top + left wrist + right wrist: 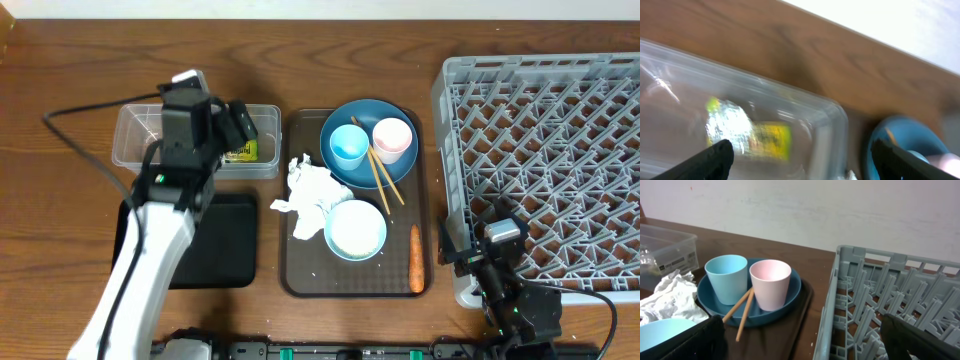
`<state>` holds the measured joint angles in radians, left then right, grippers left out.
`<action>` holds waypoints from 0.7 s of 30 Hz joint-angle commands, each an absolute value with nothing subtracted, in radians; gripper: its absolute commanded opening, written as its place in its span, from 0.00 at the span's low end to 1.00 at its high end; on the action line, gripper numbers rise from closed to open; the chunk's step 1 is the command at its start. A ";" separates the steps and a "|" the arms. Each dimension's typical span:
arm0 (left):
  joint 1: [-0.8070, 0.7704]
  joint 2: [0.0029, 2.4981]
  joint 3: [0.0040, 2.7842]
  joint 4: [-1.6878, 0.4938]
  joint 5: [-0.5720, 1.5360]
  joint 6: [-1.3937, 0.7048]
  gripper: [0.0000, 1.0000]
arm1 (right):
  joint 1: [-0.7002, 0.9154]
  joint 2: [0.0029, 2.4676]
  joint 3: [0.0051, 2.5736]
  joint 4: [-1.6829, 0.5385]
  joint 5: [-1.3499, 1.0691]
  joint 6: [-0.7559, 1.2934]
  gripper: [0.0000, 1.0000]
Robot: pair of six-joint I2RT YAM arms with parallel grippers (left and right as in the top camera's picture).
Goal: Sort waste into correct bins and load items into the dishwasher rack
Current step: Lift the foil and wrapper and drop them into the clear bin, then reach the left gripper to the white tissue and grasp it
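Note:
My left gripper [243, 125] [802, 165] is open and empty above the right end of the clear tub [140, 140] [830, 115]. The foil wrapper [240, 152] [747, 132] lies inside the tub. The dark-blue dish [368, 108] [785, 302] holds the light-blue cup [350, 147] [726, 277], pink cup [392, 140] [770, 282] and chopsticks [383, 180] [742, 311]. The tissue [312, 190], bowl [356, 230] and carrot [416, 258] lie on the brown tray [300, 270]. My right gripper [485, 238] [805, 345] is open and empty by the grey rack's [560, 150] front-left corner.
The black tray [225, 240] lies in front of the clear tub, partly under my left arm. The rack's wall [832, 305] rises just right of the brown tray. A black cable loops over the table at the far left.

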<state>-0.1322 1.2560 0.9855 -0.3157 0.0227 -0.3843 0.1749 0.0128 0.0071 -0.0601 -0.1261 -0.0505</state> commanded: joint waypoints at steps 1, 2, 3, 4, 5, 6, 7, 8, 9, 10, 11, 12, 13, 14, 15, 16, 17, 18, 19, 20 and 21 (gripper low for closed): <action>-0.205 1.153 1.004 -0.443 0.130 -0.379 0.91 | 0.169 0.009 0.006 -0.064 -0.128 -0.038 0.99; -0.245 1.127 1.004 -0.511 0.130 -0.379 0.91 | 0.169 0.009 0.006 -0.064 -0.128 -0.038 0.99; -0.272 1.117 1.004 -0.549 0.130 -0.379 0.91 | 0.169 0.009 0.006 -0.064 -0.128 -0.038 0.99; -0.308 1.111 1.004 -0.594 0.130 -0.379 0.91 | 0.169 0.009 0.006 -0.064 -0.128 -0.038 0.99; -0.350 1.110 1.004 -0.640 0.124 -0.380 0.91 | 0.169 0.009 0.006 -0.064 -0.128 -0.038 0.99; -0.385 1.116 1.003 -0.673 0.111 -0.393 0.91 | 0.169 0.009 0.006 -0.064 -0.128 -0.038 0.99; -0.418 1.125 1.003 -0.698 0.094 -0.411 0.91 | 0.169 0.009 0.006 -0.064 -0.128 -0.038 0.99; -0.456 1.141 1.002 -0.715 0.078 -0.425 0.91 | 0.169 0.009 0.006 -0.064 -0.128 -0.038 0.99; -0.487 1.158 1.002 -0.718 0.069 -0.424 0.91 | 0.169 0.009 0.006 -0.064 -0.128 -0.038 0.99; -0.515 1.178 1.002 -0.717 0.057 -0.424 0.91 | 0.169 0.009 0.006 -0.064 -0.128 -0.038 0.99; -0.544 1.203 1.002 -0.711 0.041 -0.424 0.91 | 0.169 0.009 0.006 -0.064 -0.128 -0.038 0.99; -0.567 1.225 1.002 -0.704 0.028 -0.424 0.91 | 0.169 0.009 0.006 -0.064 -0.128 -0.038 0.99; -0.593 1.251 1.002 -0.697 0.014 -0.424 0.91 | 0.169 0.009 0.006 -0.064 -0.128 -0.038 0.99; -0.611 1.271 1.002 -0.691 0.003 -0.424 0.91 | 0.169 0.009 0.006 -0.064 -0.128 -0.038 0.99; -0.631 1.299 1.002 -0.682 -0.022 -0.424 0.91 | 0.169 0.009 0.006 -0.064 -0.128 -0.038 0.99; -0.649 1.329 1.002 -0.671 -0.056 -0.424 0.91 | 0.169 0.009 0.006 -0.064 -0.128 -0.038 0.99; -0.661 1.356 1.002 -0.660 -0.084 -0.424 0.91 | 0.169 0.009 0.006 -0.064 -0.128 -0.038 0.99; -0.670 1.387 1.002 -0.647 -0.108 -0.423 0.91 | 0.169 0.009 0.006 -0.064 -0.128 -0.038 0.99; -0.677 1.419 1.002 -0.633 -0.123 -0.423 0.91 | 0.169 0.009 0.006 -0.064 -0.128 -0.038 0.99; -0.680 1.440 1.002 -0.621 -0.125 -0.422 0.91 | 0.169 0.009 0.006 -0.064 -0.128 -0.038 0.99; -0.683 1.470 1.002 -0.602 -0.125 -0.420 0.91 | 0.169 0.009 0.006 -0.064 -0.128 -0.038 0.99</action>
<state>-0.6735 1.4094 0.9936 -0.6220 -0.0467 -0.4187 0.1749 0.0128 0.0071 -0.0601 -0.1261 -0.0505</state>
